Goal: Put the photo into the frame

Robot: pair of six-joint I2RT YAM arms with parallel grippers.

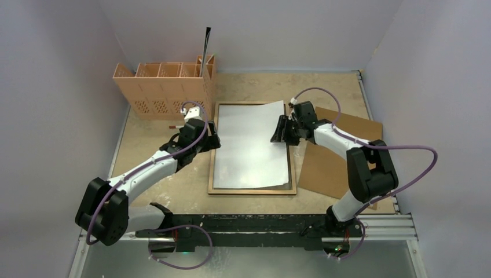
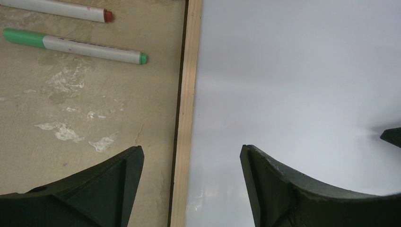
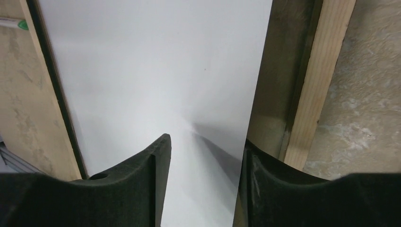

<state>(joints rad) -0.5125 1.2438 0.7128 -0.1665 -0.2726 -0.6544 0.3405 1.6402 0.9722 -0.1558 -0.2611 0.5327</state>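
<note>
The frame [image 1: 252,190] lies flat at the table's middle with its light wood back up. The photo [image 1: 249,145] rests inside it, white back up, slightly skewed, with its far right corner raised over the rail. My left gripper [image 1: 211,141] hovers open, straddling the frame's left rail [image 2: 187,94], one finger over the table and one over the photo [image 2: 293,71]. My right gripper [image 1: 279,132] is open at the photo's right edge [image 3: 156,61]. Its jaws stand apart above the paper, beside the right rail [image 3: 317,85].
A brown backing board [image 1: 339,156] lies to the right of the frame, under my right arm. A wooden organizer [image 1: 165,87] stands at the back left. A green marker [image 2: 75,47] and a red-tipped marker [image 2: 61,9] lie left of the frame.
</note>
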